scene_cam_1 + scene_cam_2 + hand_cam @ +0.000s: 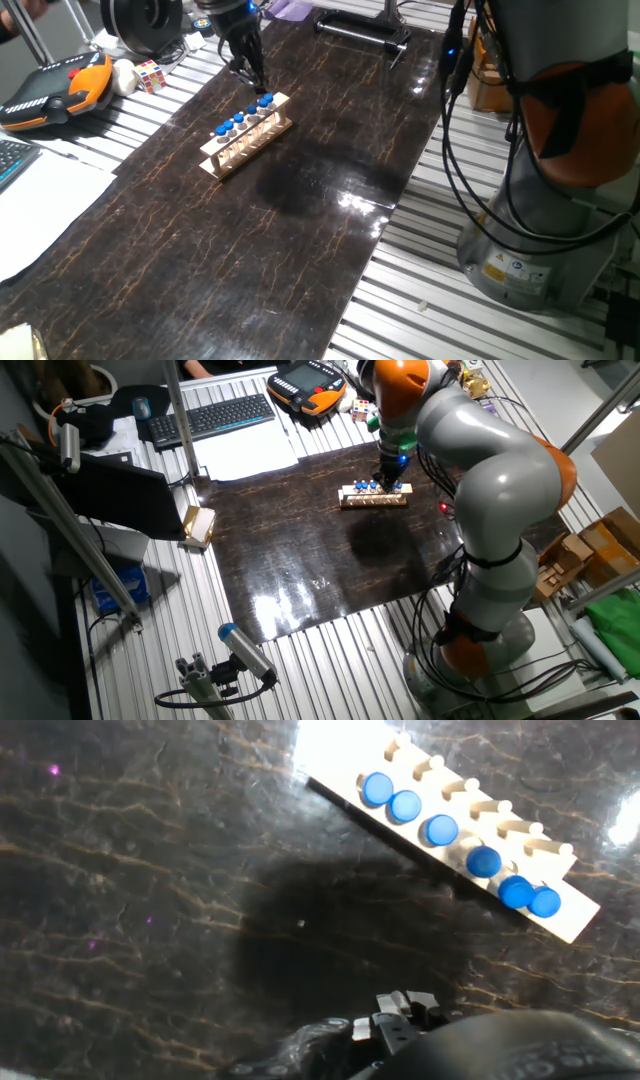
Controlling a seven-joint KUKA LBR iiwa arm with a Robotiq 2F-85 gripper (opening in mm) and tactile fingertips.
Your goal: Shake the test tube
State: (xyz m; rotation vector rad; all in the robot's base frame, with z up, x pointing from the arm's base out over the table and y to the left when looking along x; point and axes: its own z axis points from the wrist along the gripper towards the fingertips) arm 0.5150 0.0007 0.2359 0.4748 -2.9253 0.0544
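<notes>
A light wooden rack (243, 147) stands on the dark marbled mat (300, 230) and holds several test tubes with round blue caps (240, 117). My gripper (257, 80) hangs high above the mat, beside the rack and well clear of the caps. Its dark fingers point down; they are shut. Nothing shows between them. In the other fixed view the gripper (391, 477) only appears to be over the right part of the rack (374, 500). The hand view shows the rack (575, 920) from above at the upper right, with the blue caps (440, 830) in a row; the fingertips show at the bottom.
An orange and black teach pendant (55, 90), a puzzle cube (150, 75) and white paper (40, 200) lie left of the mat. A keyboard (215, 415) and a small cardboard box (198, 525) lie beyond it. The arm's base (540, 240) and cables (455, 150) stand at the right.
</notes>
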